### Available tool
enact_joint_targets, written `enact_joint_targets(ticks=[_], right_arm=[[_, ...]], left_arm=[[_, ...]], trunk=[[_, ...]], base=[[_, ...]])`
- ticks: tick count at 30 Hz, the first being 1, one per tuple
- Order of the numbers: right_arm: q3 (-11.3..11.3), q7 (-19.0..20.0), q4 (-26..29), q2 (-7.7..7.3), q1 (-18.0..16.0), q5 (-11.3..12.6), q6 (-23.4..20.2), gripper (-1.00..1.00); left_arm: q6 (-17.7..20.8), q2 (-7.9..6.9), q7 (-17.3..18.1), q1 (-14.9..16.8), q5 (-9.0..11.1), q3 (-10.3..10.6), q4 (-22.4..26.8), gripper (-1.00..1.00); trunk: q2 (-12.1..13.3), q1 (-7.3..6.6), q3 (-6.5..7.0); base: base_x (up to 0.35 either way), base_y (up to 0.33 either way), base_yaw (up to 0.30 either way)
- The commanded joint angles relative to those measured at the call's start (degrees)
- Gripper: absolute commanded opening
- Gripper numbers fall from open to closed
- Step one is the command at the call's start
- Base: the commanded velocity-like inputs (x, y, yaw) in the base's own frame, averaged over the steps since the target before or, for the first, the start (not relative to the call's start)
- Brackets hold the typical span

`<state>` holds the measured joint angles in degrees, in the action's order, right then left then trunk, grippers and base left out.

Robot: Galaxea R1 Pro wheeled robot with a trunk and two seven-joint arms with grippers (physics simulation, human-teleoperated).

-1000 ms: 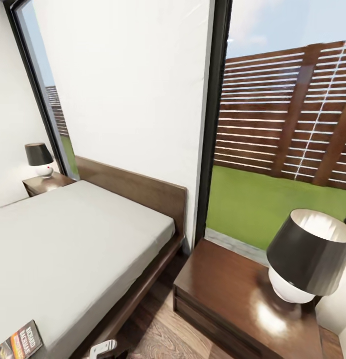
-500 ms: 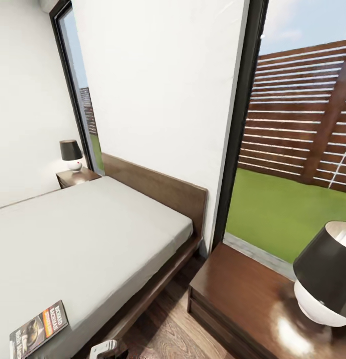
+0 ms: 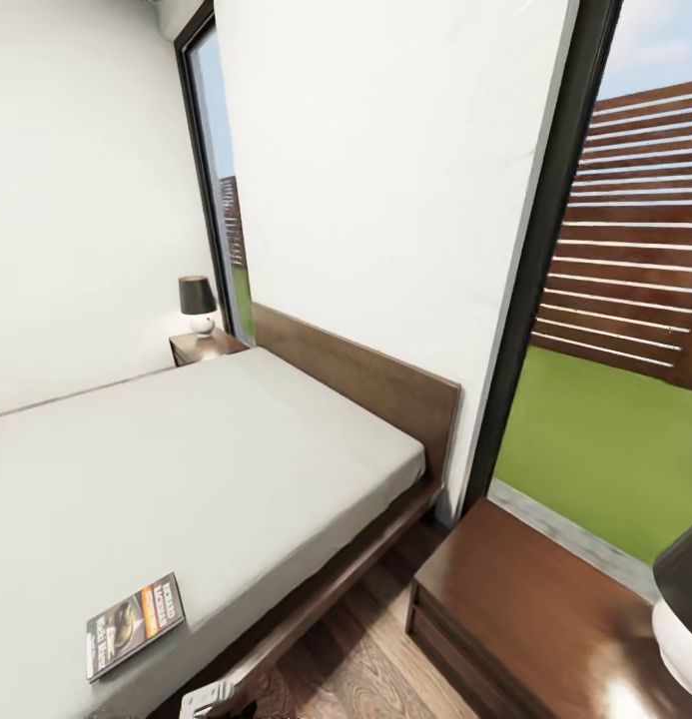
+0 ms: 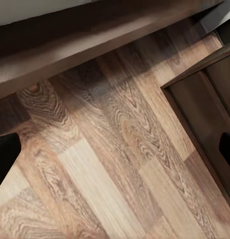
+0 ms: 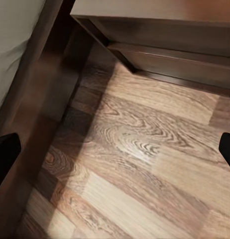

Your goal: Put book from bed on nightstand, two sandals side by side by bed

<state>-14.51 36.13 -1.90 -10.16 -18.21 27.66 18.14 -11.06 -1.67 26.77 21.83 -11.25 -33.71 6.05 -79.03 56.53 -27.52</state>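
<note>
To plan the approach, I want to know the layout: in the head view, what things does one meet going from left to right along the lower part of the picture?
book on the bed → strip of wood floor → near nightstand → lamp at the right edge.

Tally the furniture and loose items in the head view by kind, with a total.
Low dark-brown wooden beds with a light grey mattress: 1
Dark-brown wooden nightstands: 2 (far, near)
Black-shaded lamps on white bases: 2 (far, near, cut off at the frame edge)
Thin paperback books with an orange band: 1
Total: 6
</note>
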Motion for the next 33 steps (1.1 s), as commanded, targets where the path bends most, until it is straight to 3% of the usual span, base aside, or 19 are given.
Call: enact_joint_targets(ticks=[1, 33], right_arm=[[-0.4, 0.3, -0.2, -0.03, -0.1, -0.2, 0.2, 1.0], [-0.5, 0.3, -0.2, -0.03, -0.1, -0.2, 0.2, 1.0]], left_arm=[[-0.3, 0.0, 0.1, 0.1, -0.6, -0.5, -0.1, 1.0], [-0.3, -0.04, 0.1, 0.1, -0.8, -0.5, -1.3, 1.0]], trunk=[[0.0, 0.0, -0.06], [0.0, 0.0, -0.06]], base=[[0.0, 0.0, 0.289], [0.0, 0.0, 0.289]])
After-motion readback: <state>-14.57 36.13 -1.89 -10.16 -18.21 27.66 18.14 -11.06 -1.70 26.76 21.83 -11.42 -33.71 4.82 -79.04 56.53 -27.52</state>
